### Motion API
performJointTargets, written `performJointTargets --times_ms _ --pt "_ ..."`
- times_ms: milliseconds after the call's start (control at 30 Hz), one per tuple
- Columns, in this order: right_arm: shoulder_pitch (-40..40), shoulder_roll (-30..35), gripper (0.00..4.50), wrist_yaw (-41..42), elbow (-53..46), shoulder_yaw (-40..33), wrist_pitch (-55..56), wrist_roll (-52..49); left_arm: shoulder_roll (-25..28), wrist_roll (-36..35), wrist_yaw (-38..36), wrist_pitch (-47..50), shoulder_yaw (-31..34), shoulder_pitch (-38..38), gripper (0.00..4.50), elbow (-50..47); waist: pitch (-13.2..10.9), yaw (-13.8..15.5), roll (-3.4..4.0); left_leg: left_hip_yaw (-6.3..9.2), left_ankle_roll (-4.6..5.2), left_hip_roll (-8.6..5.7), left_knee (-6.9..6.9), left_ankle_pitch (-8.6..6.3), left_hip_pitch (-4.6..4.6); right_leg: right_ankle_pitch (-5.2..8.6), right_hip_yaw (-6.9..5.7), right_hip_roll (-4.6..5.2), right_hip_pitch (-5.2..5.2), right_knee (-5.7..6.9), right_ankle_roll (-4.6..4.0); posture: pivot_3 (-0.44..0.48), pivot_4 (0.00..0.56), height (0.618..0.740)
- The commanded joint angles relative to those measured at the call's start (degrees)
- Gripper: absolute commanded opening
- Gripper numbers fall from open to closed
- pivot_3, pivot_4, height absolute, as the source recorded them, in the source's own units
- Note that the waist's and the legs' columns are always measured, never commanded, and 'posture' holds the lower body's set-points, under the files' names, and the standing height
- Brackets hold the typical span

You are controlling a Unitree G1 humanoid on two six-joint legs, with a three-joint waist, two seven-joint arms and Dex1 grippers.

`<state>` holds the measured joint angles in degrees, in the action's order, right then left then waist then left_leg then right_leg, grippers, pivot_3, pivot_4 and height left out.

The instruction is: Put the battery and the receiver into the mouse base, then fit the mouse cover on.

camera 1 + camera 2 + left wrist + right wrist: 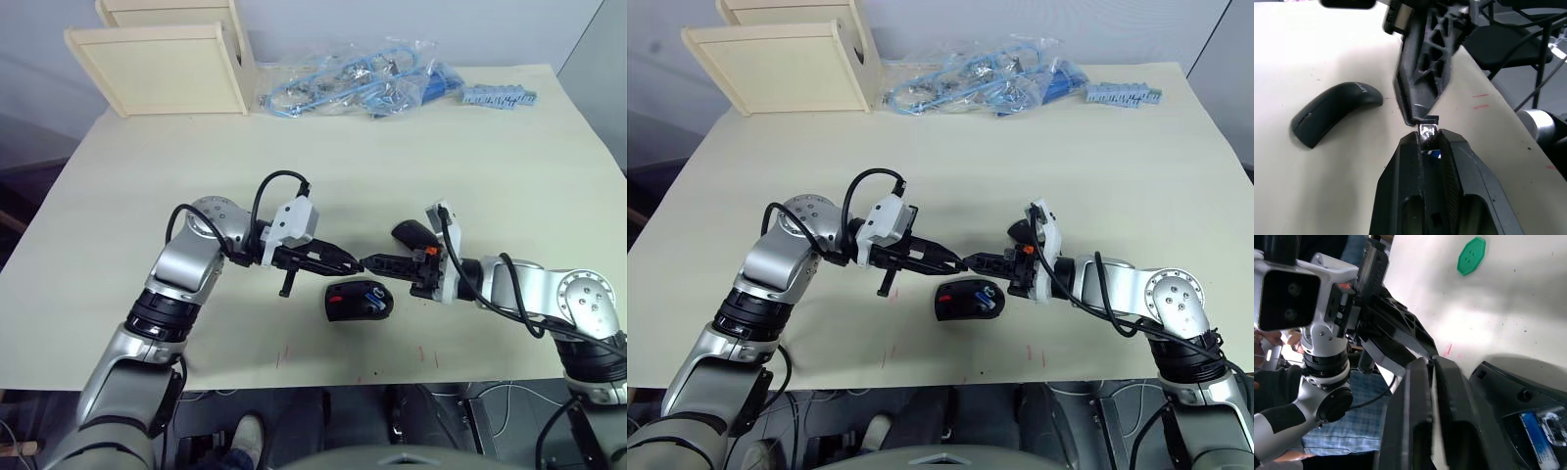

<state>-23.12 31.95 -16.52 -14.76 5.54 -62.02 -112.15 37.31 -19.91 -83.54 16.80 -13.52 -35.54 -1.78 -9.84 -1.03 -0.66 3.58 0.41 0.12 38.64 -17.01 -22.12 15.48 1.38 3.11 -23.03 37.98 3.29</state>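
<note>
we see the left gripper [351,262] and the right gripper [369,262] meeting tip to tip above the table [509,176], just over the mouse base [359,300]. in the left wrist view the left jaws are narrow, pinching a small silver piece [1427,132] at their tips, likely the receiver; the right gripper's tip touches that same piece from the other side. in the right wrist view the right jaws stand nearly together with only a thin slit between them, and we cannot tell whether they grip anything.

the mouse base lies open side up near the table's front edge, with the battery [1541,441] already seated in its inside. the mouse cover [412,234] lies beside the right wrist, farther from the front edge than the base. a green disc [1470,255] rests apart on bare table. the wooden boxes [167,59] and a bag of blue parts [362,83] sit along the far edge, leaving wide open tabletop between.
</note>
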Motion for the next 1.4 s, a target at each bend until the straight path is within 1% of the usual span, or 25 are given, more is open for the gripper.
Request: performJointTargets --times_ms 33,400,967,1400 --pt "-0.8 0.4 1.67 0.7 -1.1 -0.3 -0.3 -0.8 0.6 -0.4 -0.5 -1.0 0.6 -0.4 0.00 -1.8 0.0 0.0 0.00 0.00 0.00 0.00 0.00 0.00 0.00 0.00 0.00 0.00 0.00 0.00 0.00 0.000 0.150 0.740" --pt "-2.2 0.5 1.67 0.9 -0.3 0.3 -1.1 -0.8 1.2 -0.2 -2.1 -2.1 0.2 -0.6 0.00 -1.2 0.0 0.0 0.00 0.01 0.00 0.00 0.01 0.00 0.00 0.00 0.00 0.00 0.00 0.00 0.00 0.000 0.150 0.740" --pt "-2.3 0.0 1.67 -1.7 0.6 1.2 -1.2 -0.8 1.6 -0.3 -2.5 -2.4 0.2 0.0 0.00 -1.9 0.0 0.0 0.00 0.01 0.00 0.00 0.02 0.00 0.00 0.00 0.00 0.00 0.00 0.01 0.00 0.000 0.150 0.740" --pt "-2.1 0.2 1.67 -1.8 0.7 1.1 -1.6 -0.8 1.8 -0.4 -2.6 -2.4 -0.2 0.1 0.00 -2.2 0.0 0.0 0.00 0.00 0.00 0.00 0.02 0.00 -0.01 0.00 0.00 0.00 0.00 0.02 0.00 0.000 0.150 0.740"
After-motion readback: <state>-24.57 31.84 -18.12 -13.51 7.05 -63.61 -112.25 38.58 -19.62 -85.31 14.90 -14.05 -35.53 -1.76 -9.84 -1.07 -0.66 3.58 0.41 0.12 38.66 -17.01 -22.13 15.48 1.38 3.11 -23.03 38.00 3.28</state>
